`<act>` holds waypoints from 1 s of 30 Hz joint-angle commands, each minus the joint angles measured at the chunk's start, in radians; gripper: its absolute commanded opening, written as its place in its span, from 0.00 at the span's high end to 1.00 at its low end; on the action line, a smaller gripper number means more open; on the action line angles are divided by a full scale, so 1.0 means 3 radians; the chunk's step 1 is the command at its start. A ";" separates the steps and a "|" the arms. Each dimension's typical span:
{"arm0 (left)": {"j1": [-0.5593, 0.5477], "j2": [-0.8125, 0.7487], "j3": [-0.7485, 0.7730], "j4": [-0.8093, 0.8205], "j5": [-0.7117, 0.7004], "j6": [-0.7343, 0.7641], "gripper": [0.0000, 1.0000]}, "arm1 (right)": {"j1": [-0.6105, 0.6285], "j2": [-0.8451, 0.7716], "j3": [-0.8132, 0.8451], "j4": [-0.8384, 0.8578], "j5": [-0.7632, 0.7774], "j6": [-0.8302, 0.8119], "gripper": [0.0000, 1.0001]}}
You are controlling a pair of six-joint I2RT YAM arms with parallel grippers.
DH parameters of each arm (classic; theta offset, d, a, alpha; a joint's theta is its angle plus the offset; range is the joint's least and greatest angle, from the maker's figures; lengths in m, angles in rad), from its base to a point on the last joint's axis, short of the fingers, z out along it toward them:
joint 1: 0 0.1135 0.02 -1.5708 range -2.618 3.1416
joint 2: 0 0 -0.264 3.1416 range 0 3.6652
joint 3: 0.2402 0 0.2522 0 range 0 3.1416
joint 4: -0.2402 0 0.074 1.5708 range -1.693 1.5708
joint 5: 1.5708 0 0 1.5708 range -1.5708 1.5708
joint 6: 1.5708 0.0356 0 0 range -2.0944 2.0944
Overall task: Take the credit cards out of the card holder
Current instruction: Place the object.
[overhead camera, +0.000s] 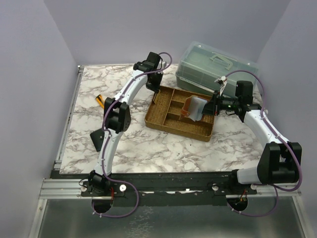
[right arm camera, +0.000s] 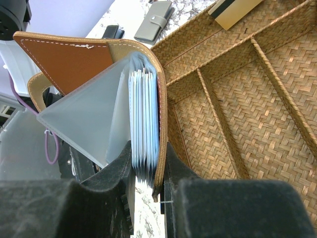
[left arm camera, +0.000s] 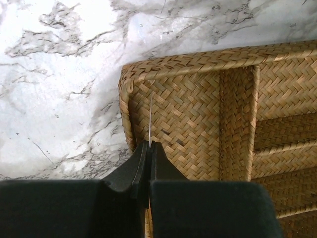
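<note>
R jaws clamp 1 reddish-brown leather card holder. We see L jaws pinching 1 thin card edge-on over woven tray.

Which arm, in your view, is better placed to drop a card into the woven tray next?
Left: the left gripper is shut on a thin card, seen edge-on, directly over the woven tray's corner compartment. The right gripper is occupied, clamped on the open card holder.
</note>
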 commanded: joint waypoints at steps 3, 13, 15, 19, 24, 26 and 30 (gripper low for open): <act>-0.0024 0.0122 0.0137 -0.0110 -0.0102 0.0059 0.97 | -0.0027 0.0002 -0.0011 0.0073 -0.0124 0.0004 1.00; -0.0027 0.0202 0.0178 -0.0110 -0.0272 0.0041 0.91 | -0.0030 0.0002 -0.0009 0.0073 -0.0129 0.0004 1.00; -0.0026 0.0211 0.0209 -0.0106 -0.0325 0.0031 0.89 | -0.0032 0.0002 -0.0008 0.0073 -0.0135 0.0006 1.00; -0.0026 0.0200 0.0229 -0.0088 -0.0387 0.0005 0.82 | -0.0032 0.0002 -0.0005 0.0073 -0.0139 0.0009 1.00; -0.0031 0.0172 0.0238 -0.0065 -0.0465 -0.0025 0.77 | -0.0031 0.0004 -0.0006 0.0073 -0.0146 0.0011 1.00; -0.0036 0.0147 0.0245 -0.0052 -0.0470 -0.0035 0.77 | -0.0031 0.0002 -0.0009 0.0073 -0.0145 0.0010 1.00; -0.0063 0.0044 0.0237 -0.0008 -0.0594 -0.0057 0.77 | -0.0030 0.0006 -0.0008 0.0076 -0.0145 0.0009 1.00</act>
